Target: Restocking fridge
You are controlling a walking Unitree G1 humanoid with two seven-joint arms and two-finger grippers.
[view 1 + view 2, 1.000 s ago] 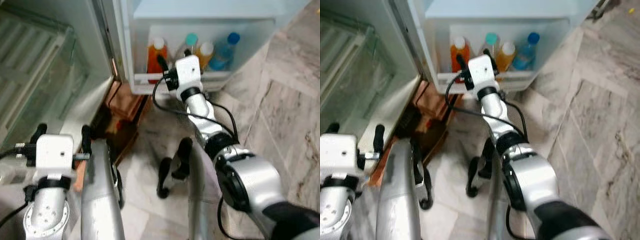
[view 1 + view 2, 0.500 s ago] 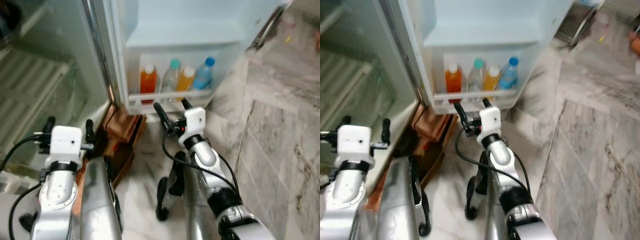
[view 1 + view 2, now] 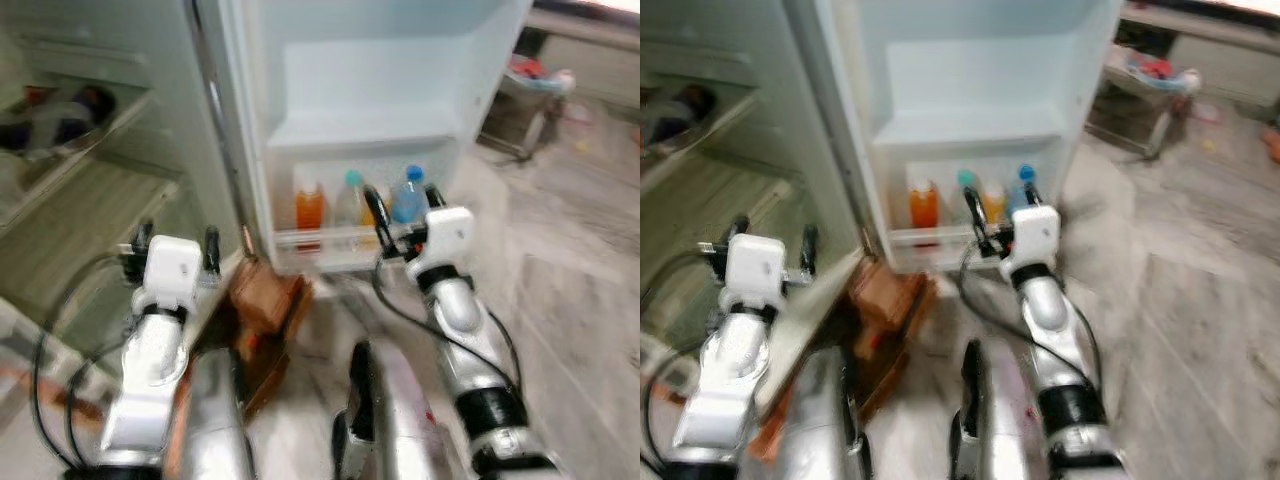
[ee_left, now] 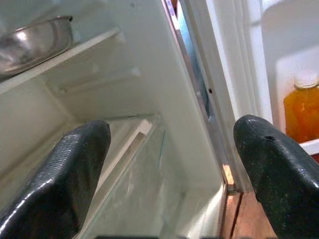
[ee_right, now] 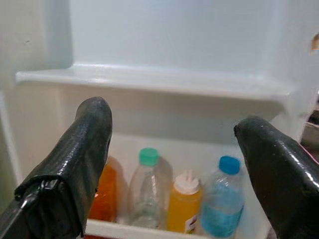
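The fridge's open door carries a low shelf [image 3: 340, 240] with several bottles: an orange juice bottle [image 5: 102, 199], a clear bottle with a teal cap [image 5: 147, 189], a yellow bottle with a white cap [image 5: 184, 204] and a blue water bottle [image 5: 223, 196]. My right gripper [image 5: 172, 119] is held up just in front of this shelf, open and holding nothing. My left gripper [image 4: 172, 144] is raised at the edge of the fridge's main compartment, also open with nothing in it.
A metal bowl [image 4: 35, 42] sits on an upper fridge shelf, and a glass shelf [image 4: 134, 164] lies lower inside. A brown box [image 3: 265, 310] stands on the floor by the door hinge. A small cart [image 3: 525, 100] stands at the back right on the marble floor.
The whole view has tilted up and drawn back, so more of the fridge shows. Both arms have risen; the right gripper stays open before the door shelf.
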